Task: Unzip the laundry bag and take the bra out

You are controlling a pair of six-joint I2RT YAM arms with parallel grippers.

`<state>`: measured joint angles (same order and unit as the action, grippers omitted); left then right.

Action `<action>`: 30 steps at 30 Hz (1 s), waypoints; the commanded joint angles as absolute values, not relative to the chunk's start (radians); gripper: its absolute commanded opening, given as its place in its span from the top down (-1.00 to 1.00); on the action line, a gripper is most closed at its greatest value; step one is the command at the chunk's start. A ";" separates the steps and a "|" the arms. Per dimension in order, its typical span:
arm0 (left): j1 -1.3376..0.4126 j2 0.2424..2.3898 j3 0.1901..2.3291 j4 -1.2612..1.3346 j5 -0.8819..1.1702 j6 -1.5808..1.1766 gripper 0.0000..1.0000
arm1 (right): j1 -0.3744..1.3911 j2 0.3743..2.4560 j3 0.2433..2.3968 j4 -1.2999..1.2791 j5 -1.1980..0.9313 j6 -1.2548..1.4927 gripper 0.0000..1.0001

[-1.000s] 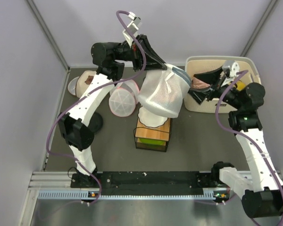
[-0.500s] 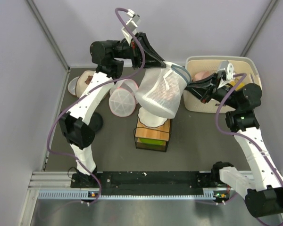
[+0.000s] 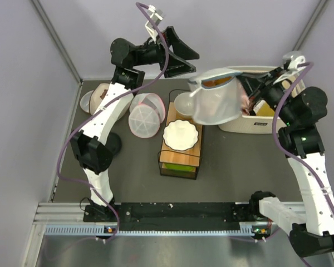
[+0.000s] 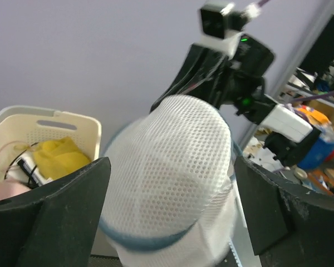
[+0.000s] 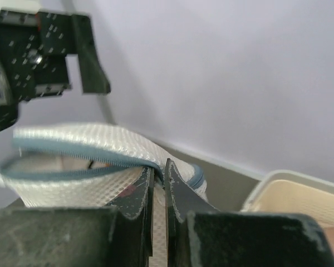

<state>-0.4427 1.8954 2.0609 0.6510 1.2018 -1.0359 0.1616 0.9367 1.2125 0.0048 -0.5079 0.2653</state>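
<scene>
The laundry bag (image 3: 214,105) of white mesh with blue-grey trim hangs in the air above the table's middle, its zipped rim partly gaping. A strip of the orange bra (image 3: 214,83) shows inside the gap. My right gripper (image 3: 245,88) is shut on the bag's rim at its right side; in the right wrist view the fingers (image 5: 181,192) pinch the trim (image 5: 72,167). My left gripper (image 3: 192,64) stands wide open up and left of the bag, apart from it. In the left wrist view the bag (image 4: 167,178) fills the space ahead of its spread fingers (image 4: 50,214).
A cream basket (image 3: 292,72) at the back right holds a yellow garment (image 4: 55,158). Below the bag stands a wire rack (image 3: 181,164) with a white scalloped bowl (image 3: 181,135). A pink-trimmed mesh bag (image 3: 143,119) and a beige bag (image 3: 103,94) lie at the back left.
My left gripper opened and let go of the bag, drawing away toward the back. My right gripper shut on the rim and drew the bag a little to the right.
</scene>
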 commanded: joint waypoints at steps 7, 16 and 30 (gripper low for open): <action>-0.394 1.738 2.101 0.029 0.907 -0.534 -0.98 | 0.184 1.020 1.453 -0.187 -0.218 -0.092 1.00; -0.460 1.694 2.105 -0.233 0.769 -0.262 -0.98 | 0.202 1.083 1.511 -0.206 -0.413 -0.207 1.00; -0.332 1.588 2.051 -0.364 0.621 -0.225 -0.98 | 0.452 1.316 1.620 -0.046 -0.249 -0.239 1.00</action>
<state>-0.3954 1.6764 2.0583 -0.3691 0.6579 -0.2089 0.3870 1.2797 1.5391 -0.1478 -0.3016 -0.2005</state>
